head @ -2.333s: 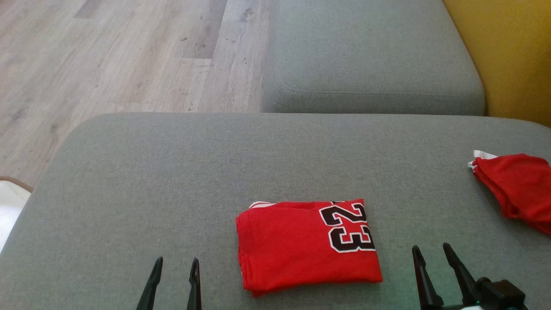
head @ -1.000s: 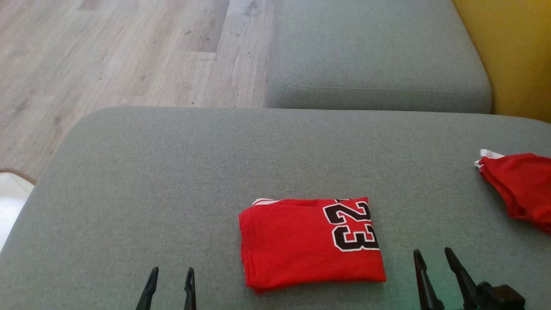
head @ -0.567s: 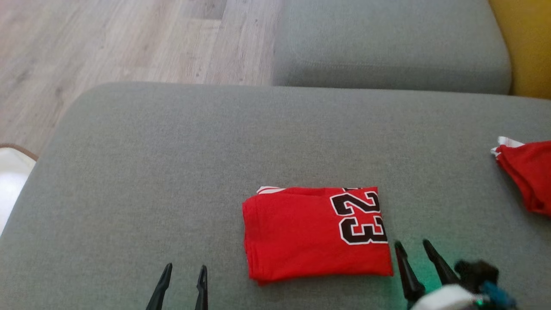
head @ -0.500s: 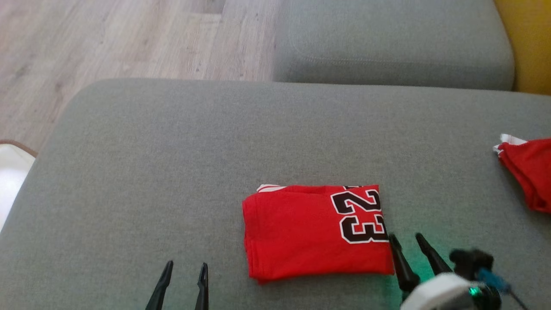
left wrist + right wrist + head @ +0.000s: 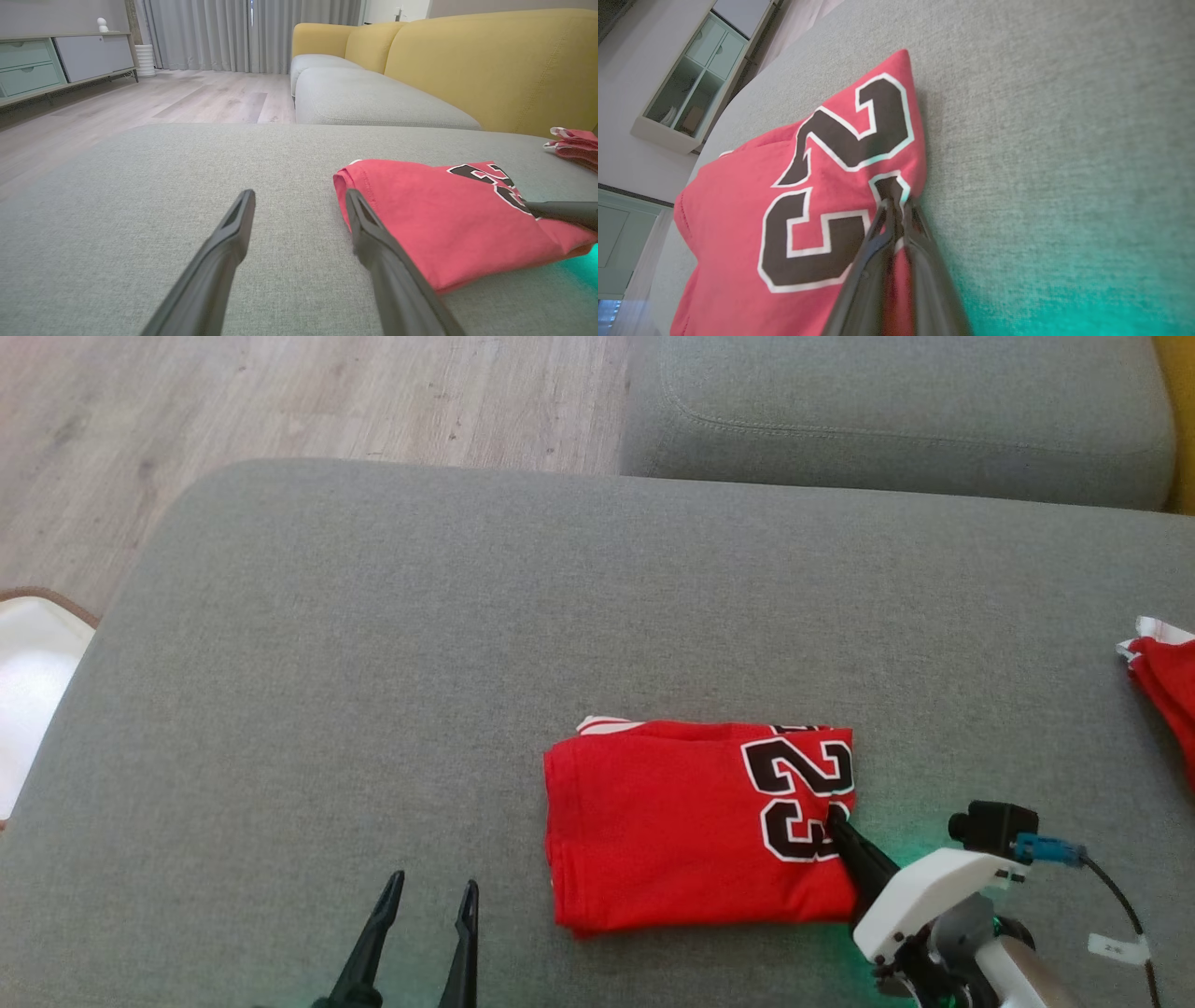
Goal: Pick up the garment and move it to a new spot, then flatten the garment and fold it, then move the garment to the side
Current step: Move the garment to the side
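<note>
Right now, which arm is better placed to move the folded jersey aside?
Right. Right gripper is shut on the edge of the folded jersey; left gripper is open, off the cloth.

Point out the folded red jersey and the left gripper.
folded red fabric jersey (image 5: pixel 672 821): head view, plain red middle.
left gripper (image 5: pixel 433 882): head view, midway between its fingertips.

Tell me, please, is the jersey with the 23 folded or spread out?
Folded: the jersey lies as a compact rectangle, with stacked layers showing along its left edge in the head view.
</note>
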`<state>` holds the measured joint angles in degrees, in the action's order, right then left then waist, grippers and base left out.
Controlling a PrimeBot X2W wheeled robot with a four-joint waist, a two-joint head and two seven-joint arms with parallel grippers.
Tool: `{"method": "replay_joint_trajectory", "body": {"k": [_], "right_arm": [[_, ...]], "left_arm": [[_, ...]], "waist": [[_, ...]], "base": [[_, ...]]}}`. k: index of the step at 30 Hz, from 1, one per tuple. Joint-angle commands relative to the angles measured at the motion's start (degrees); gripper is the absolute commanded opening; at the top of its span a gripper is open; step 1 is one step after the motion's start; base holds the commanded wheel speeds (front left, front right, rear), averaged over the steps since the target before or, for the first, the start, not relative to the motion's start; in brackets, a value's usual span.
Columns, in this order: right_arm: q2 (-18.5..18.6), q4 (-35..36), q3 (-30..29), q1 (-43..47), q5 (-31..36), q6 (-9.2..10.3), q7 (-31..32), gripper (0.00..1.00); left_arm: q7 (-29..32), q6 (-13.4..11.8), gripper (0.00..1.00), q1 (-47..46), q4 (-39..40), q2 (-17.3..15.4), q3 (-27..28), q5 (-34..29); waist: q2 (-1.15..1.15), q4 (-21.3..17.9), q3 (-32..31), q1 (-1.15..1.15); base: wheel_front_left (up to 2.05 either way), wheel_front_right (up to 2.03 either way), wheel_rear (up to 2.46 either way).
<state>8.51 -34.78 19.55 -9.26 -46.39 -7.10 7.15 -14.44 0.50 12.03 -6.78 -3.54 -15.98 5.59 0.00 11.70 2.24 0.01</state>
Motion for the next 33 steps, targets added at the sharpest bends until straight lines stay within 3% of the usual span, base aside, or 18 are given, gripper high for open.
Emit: {"method": "replay_joint_trajectory", "body": {"k": [1,9,17,24,26,33], "right_arm": [[0.92,1.06,1.70,-1.99,-0.97,-0.39,0.24,0.00],[7.46,3.80,2.31,-6.85,0.99,-0.39,-3.86,0.00],[20.13,10.29,-3.18,-14.32,5.99,-0.39,-0.57,0.00],[28.34,20.87,-12.66,-17.49,11.28,-0.39,8.15,0.00],[28.90,22.65,-14.48,-17.29,12.03,-0.39,9.93,0.00],[29.69,33.36,-29.13,-12.75,17.25,-0.39,22.29,0.00]], "left_arm": [[-0.56,-0.32,1.00,-2.31,1.58,0.66,1.29,0.40],[-0.56,-1.40,1.00,-3.77,4.61,0.66,1.92,1.98],[-0.56,-1.32,1.00,-7.07,7.19,0.66,1.86,2.75],[-0.56,-0.39,1.00,-10.06,7.54,0.66,2.05,1.92],[-0.56,-0.26,1.00,-10.44,7.50,0.66,2.08,1.86],[-0.56,0.43,1.00,-12.38,7.07,0.66,2.04,1.95]], "waist": [[0.00,-0.04,0.14,-0.01],[0.00,-3.31,3.53,-0.01],[0.00,-8.44,9.78,-0.01],[0.00,-11.24,14.50,-0.01],[0.00,-11.45,14.96,-0.01],[0.00,-11.83,16.99,-0.01]], "base": [[0.00,0.00,0.00],[0.00,0.00,0.00],[0.00,0.00,0.00],[0.00,0.00,0.00],[0.00,0.00,0.00],[0.00,0.00,0.00]]}}
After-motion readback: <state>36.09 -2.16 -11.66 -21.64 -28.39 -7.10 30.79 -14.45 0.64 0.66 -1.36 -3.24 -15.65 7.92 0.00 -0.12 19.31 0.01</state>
